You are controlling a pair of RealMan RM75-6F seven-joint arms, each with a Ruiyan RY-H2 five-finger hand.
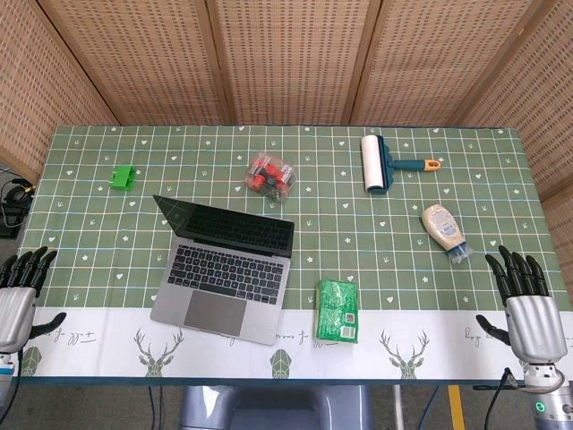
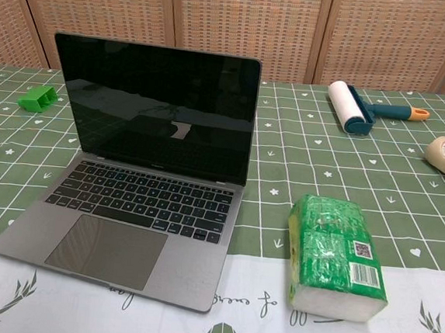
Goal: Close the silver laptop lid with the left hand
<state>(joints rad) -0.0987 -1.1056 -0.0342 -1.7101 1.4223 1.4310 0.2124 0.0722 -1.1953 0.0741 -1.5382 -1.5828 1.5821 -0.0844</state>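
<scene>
Silver laptop (image 1: 228, 269), lid open, near the table's (image 1: 403, 206) front edge left of centre, left hand (image 1: 20, 296) at front-left corner, fingers spread, holding nothing, right hand (image 1: 528, 309) at front-right corner, likewise empty, green tissue pack (image 1: 337, 311) beside the laptop.

Woven rattan wall panels (image 1: 286, 58) in wooden frames stand just behind the table (image 1: 81, 210), folding forward past both of its ends. The table wears a green grid-patterned cloth with a white, deer-printed front border. Below its front edge lies grey floor (image 1: 421, 408).
</scene>
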